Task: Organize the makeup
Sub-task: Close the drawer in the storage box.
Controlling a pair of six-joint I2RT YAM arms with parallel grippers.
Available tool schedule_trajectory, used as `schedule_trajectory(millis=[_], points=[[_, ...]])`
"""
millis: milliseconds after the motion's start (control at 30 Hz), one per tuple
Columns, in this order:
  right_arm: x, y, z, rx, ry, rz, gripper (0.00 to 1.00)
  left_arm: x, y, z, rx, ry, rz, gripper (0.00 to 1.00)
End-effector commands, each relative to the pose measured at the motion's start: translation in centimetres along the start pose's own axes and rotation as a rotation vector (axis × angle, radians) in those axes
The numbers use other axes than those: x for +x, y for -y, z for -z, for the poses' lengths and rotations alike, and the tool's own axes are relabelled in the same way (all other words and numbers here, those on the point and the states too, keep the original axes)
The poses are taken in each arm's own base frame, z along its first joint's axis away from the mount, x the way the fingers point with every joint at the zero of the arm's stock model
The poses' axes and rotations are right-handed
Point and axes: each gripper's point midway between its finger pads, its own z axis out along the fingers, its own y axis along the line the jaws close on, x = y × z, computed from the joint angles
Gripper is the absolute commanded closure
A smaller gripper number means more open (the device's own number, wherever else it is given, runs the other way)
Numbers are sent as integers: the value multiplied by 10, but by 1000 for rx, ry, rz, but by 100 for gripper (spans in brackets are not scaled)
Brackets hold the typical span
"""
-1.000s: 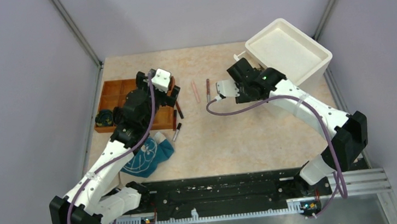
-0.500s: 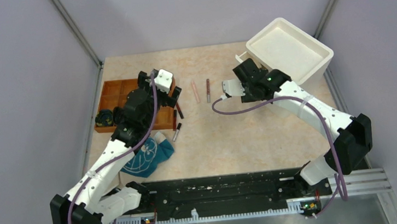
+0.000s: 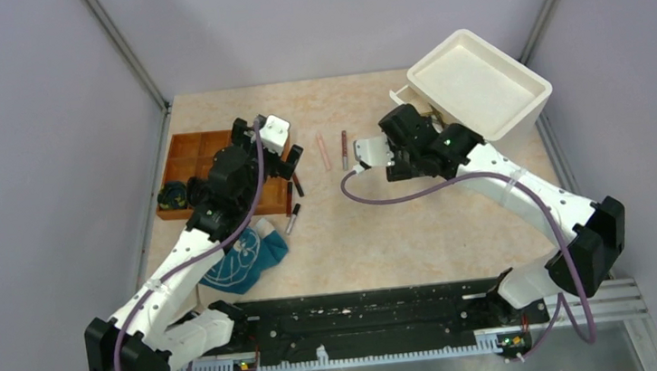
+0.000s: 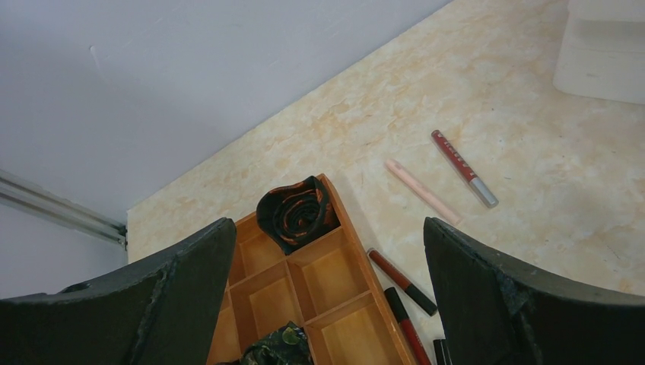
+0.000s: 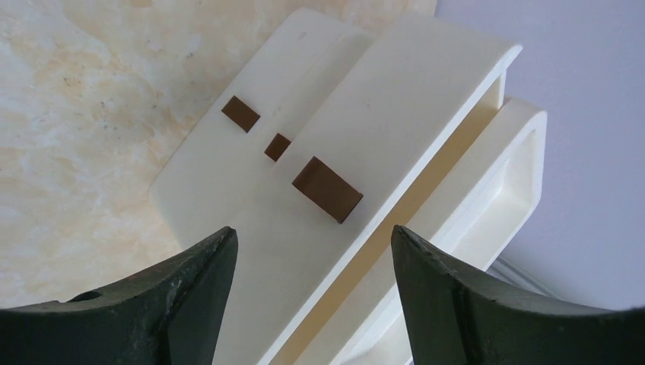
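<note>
A pink pencil point(image 3: 323, 151) point(image 4: 422, 190) and a dark red pencil with a silver end point(image 3: 344, 148) point(image 4: 462, 167) lie side by side mid-table. Dark red and black tubes point(image 3: 296, 185) point(image 4: 401, 281) rest against the right side of the orange divided tray point(image 3: 190, 149) point(image 4: 304, 293). Another black tube point(image 3: 292, 216) lies nearer. My left gripper point(image 3: 267, 146) point(image 4: 327, 228) hangs open above the tray's right end, holding nothing. Over by the left corner of the white box point(image 3: 478, 80) point(image 5: 395, 122), my right gripper point(image 3: 414, 121) point(image 5: 312, 230) is open and empty.
A rolled dark cloth point(image 4: 295, 213) fills one tray compartment, and another dark roll point(image 3: 173, 196) sits at the tray's left. A teal patterned cloth point(image 3: 246, 259) lies near the left arm. The white box's drawer is partly pulled out. Walls close in on both sides.
My right gripper has opened wider and drawn slightly back from the white box corner, its arm swinging right. The box has shifted a little. The left arm has barely moved.
</note>
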Motion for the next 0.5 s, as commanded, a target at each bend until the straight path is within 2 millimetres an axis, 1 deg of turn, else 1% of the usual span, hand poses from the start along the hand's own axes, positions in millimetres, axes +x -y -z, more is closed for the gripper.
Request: schedule_trajectory(millis=[0,133,267,333,467], points=[[-18,3,11,45,83,-43,26,-15,-7,1,-18,45,-4,1],[-27,-17,-2,-32,112,-33,28,-16,-16,5,-75,55,9,1],[-29,-35,-19,-95,77,-22,29,-20,-22,8,-99,68,18,1],[-21,-38,-29,-102,28,-21,30,-21,-21,10,-96,70,18,1],[2,-30,-42,-84,-84,-44,31,-21,-21,11,-92,72,20,1]])
